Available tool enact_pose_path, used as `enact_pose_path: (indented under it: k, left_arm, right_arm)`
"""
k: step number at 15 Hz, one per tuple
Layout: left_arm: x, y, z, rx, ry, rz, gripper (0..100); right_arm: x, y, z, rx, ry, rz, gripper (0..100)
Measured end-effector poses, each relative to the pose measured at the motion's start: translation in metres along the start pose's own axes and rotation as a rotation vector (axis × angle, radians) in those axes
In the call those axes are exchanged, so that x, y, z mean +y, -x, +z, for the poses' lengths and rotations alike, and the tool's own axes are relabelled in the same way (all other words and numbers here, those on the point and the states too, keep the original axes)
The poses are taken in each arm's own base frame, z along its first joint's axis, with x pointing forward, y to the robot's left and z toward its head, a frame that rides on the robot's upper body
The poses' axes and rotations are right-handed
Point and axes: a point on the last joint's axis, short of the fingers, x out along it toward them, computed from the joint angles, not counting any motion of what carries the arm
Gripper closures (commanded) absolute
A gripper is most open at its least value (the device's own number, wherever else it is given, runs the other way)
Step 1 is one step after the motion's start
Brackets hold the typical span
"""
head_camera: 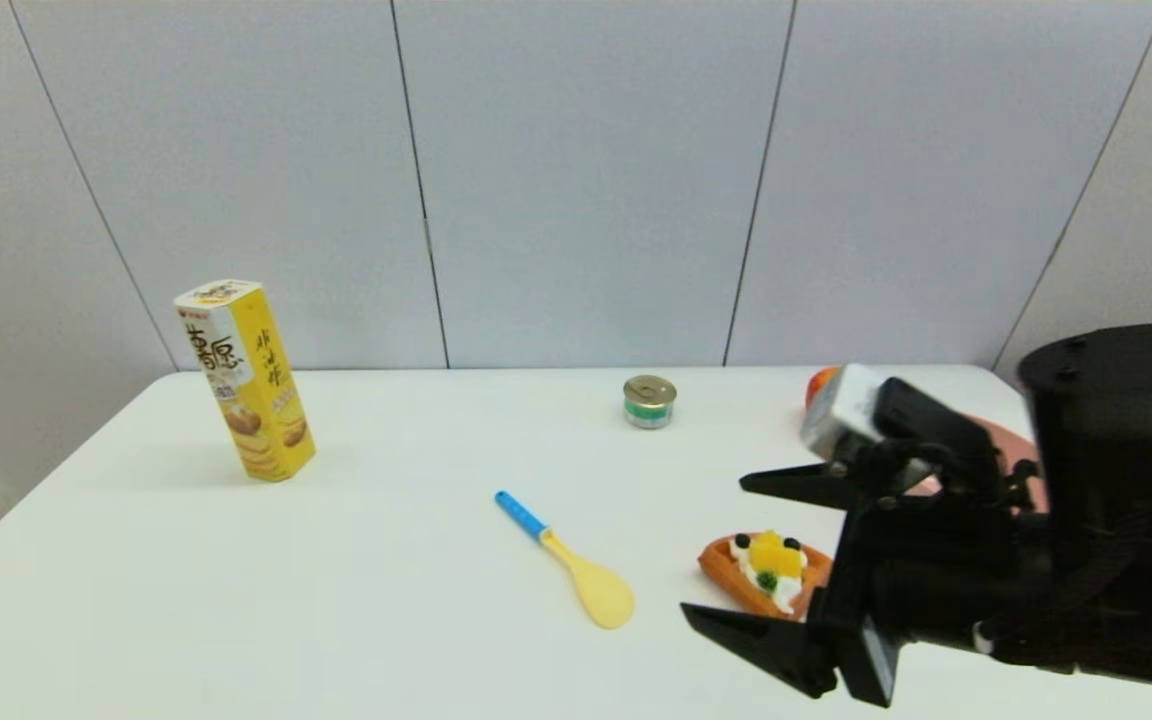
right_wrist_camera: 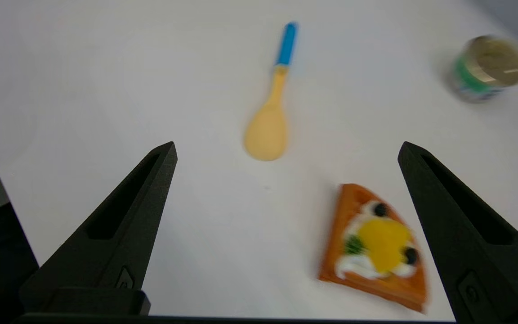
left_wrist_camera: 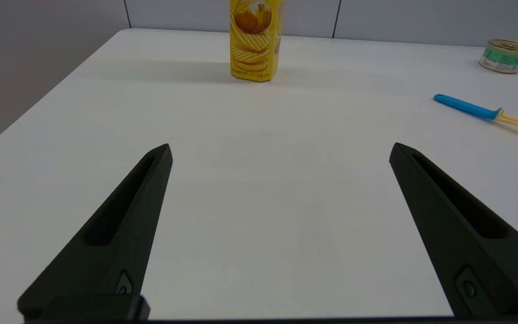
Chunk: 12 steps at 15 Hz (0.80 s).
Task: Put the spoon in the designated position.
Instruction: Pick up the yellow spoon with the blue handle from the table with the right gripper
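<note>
The spoon (head_camera: pixel 564 560) lies flat on the white table near the middle front, its blue handle pointing to the back left and its pale yellow bowl toward me. My right gripper (head_camera: pixel 714 547) hovers open just to the right of the spoon's bowl, holding nothing. In the right wrist view the spoon (right_wrist_camera: pixel 270 117) lies ahead of the open right gripper (right_wrist_camera: pixel 287 145), apart from it. My left gripper (left_wrist_camera: pixel 280 146) is open and empty over bare table, with the spoon (left_wrist_camera: pixel 466 107) off to one side. No mark sets the designated position apart on the plain tabletop.
A waffle toy (head_camera: pixel 766 573) lies beside the right gripper's fingers. A small tin can (head_camera: pixel 649 401) stands at the back. A tall yellow crisps box (head_camera: pixel 246 380) stands at the far left. A pink bowl (head_camera: pixel 1011 440) and an orange item (head_camera: pixel 820 383) sit partly behind the right arm.
</note>
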Motion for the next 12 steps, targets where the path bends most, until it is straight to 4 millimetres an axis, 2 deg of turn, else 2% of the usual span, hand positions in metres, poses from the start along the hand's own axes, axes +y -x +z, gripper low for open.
enact_pose_path:
  k: [5,8,12]
  left_arm:
    - [0.0,0.0,0.0,0.0,0.0,0.0,0]
    - [0.0,0.0,0.0,0.0,0.0,0.0,0]
    - [0.0,0.0,0.0,0.0,0.0,0.001,0]
  right_arm:
    - [0.008,-0.061,0.011,0.02,0.026,0.032,0]
    - [0.004,-0.095,0.012,0.032,-0.003,-0.082,0]
    - [0.002,-0.125,0.011,0.069,-0.111,-0.216,0]
